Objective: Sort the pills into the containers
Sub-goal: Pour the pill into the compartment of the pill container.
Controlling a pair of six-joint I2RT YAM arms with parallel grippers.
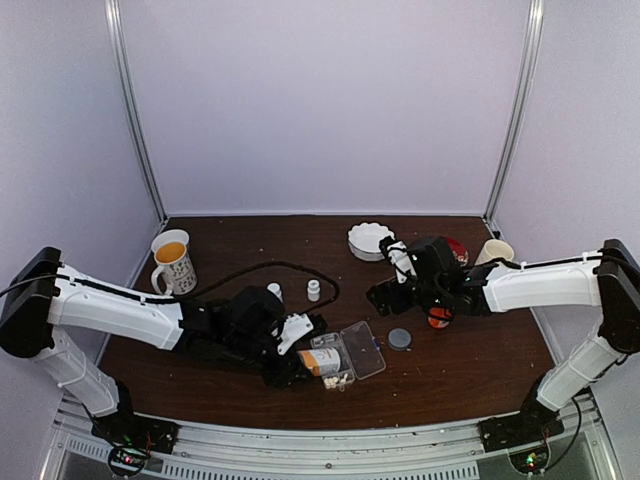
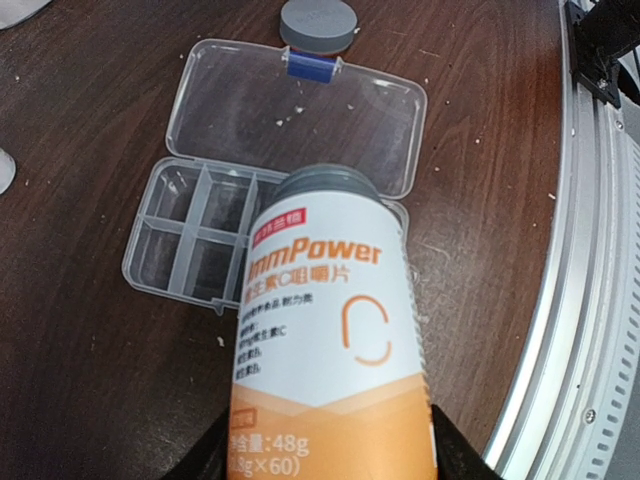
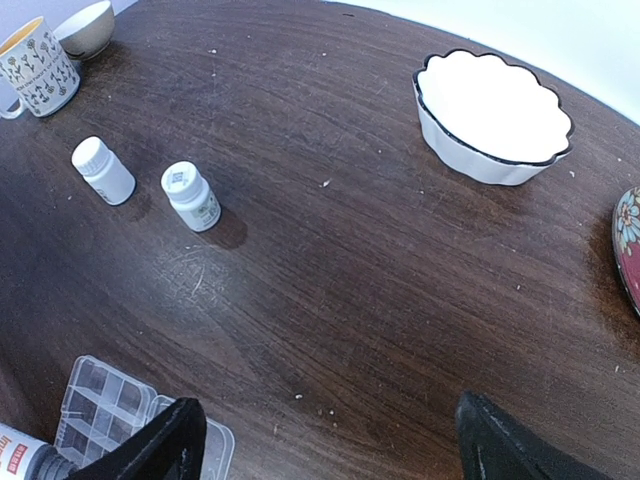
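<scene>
The left gripper (image 2: 335,462) is clamping a glossy orange-and-white plastic bottle (image 2: 330,330), its jaws part-closed around the base, with only dark finger edges showing. The bottle is tilting over a flat clear plastic organiser box (image 2: 185,245), hiding its mouth and the nearer cells; the hinged clear lid (image 2: 300,110) is lying open. The tiny cream-white pills (image 1: 331,381) are showing only as a blurred pale cluster at the box's near edge — in cells or not, I cannot tell. The right gripper (image 3: 330,450) is hanging wide open over the scuffed dark wooden table (image 3: 350,280) — gripping nothing.
</scene>
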